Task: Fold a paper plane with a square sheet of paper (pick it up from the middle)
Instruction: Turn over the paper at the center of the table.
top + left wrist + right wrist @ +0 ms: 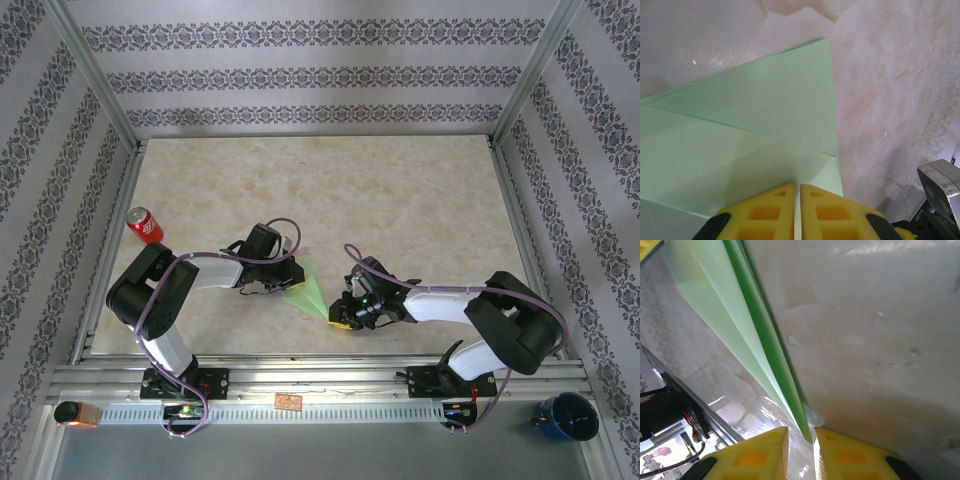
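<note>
Tabletop [400, 200]; one paper plane [312, 290]; one can [146, 225]

light green paper plane [308, 291], red can [145, 225]

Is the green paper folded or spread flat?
Folded: the green paper shows overlapping creased flaps from the left wrist, stacked layer edges from the right wrist.

The paper plane [740, 125] is thin, matte, light-green paper with crisp creases; the table [400, 200] is smooth, marbled beige, faintly glossy.
</note>
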